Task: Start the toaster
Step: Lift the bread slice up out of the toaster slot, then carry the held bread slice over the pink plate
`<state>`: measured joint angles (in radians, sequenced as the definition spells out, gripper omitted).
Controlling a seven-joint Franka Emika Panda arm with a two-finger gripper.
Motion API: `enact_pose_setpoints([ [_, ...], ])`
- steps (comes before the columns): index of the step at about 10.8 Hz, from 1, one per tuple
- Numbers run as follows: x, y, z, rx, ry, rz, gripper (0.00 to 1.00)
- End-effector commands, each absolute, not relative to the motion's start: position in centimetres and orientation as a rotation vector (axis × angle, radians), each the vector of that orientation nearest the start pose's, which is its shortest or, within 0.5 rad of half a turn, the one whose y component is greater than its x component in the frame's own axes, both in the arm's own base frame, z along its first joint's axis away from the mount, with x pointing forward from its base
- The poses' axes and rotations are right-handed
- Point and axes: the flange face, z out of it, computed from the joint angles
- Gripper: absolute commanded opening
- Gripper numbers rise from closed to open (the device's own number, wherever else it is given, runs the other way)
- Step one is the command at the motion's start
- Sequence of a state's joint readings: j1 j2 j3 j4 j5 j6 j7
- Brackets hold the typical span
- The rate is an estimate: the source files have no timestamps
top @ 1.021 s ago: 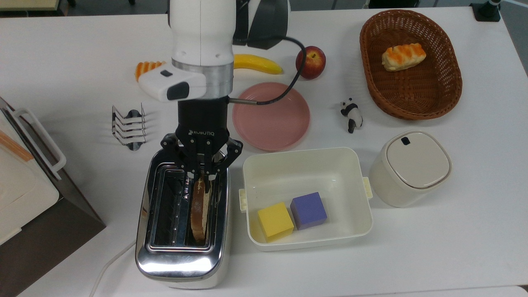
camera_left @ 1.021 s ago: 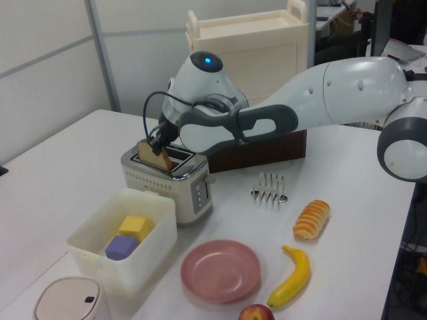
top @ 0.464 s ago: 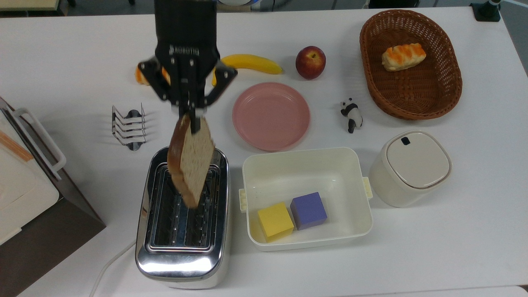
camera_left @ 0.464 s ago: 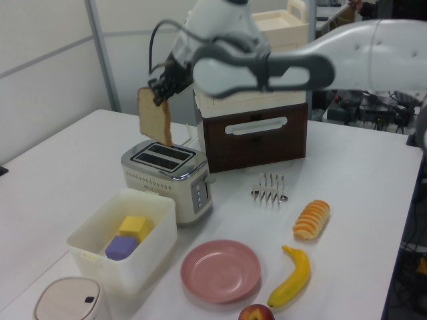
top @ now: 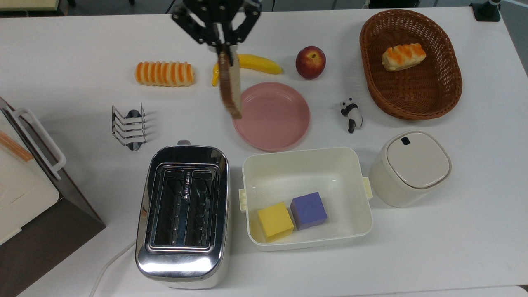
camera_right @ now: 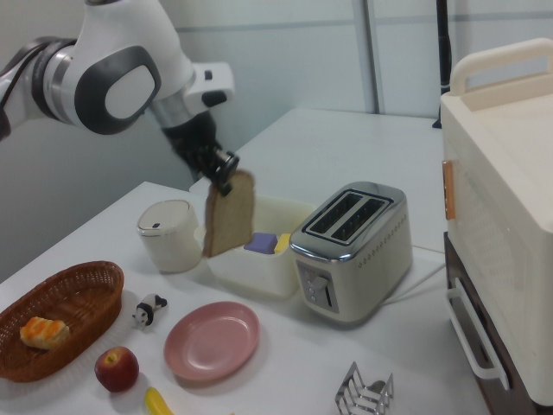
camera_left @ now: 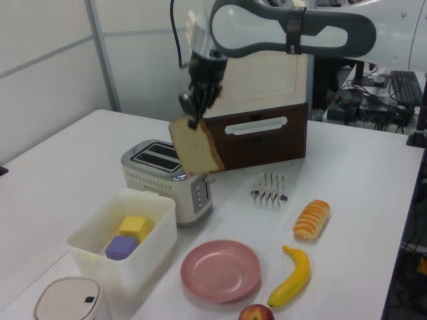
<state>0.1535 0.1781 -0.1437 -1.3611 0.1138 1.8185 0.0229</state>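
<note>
Since a second ago my jaws (top: 225, 48) have lifted the brown-crusted slice of bread (top: 230, 84) out of the toaster's slot and carried it off; now it hangs, clenched by its top edge, over the round pink plate's left rim in the top view.

Largest first: the white tabletop (top: 453, 231) carries everything. At the top view's left edge sits the boxy white-and-brown appliance (top: 24, 198) with its white handle. Next comes the large shiny chrome two-slot toaster (top: 183, 214), standing at the top view's lower left with both dark slots empty, well apart from my jaws. Just beside it sits the white plastic bin (top: 307, 165) holding a yellow cube (top: 275, 221) and a purple cube (top: 308, 210). Smaller again is the wire toast rack (top: 128, 127).

In the right view the toaster's lever and controls (camera_right: 316, 289) show on the short end facing the plate. Starting it means pressing that lever down, so I judge I should first set the slice somewhere, then approach that end from above and push straight down, staying off the chrome body so that the toaster does not skid.
</note>
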Motion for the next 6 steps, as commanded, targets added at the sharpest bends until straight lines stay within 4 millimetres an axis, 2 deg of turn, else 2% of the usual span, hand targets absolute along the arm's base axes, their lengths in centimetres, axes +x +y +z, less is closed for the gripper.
enact_pose_setpoints([
  [1,62.1,6.0,58.9,-3.051,-0.241,-0.205,0.00],
  [2,62.7,6.4,57.2,-3.087,-0.267,-0.169,0.00],
  [3,62.9,6.6,56.8,-3.094,-0.274,-0.162,0.00],
  [6,62.8,6.6,57.0,-3.093,-0.277,-0.162,0.00],
])
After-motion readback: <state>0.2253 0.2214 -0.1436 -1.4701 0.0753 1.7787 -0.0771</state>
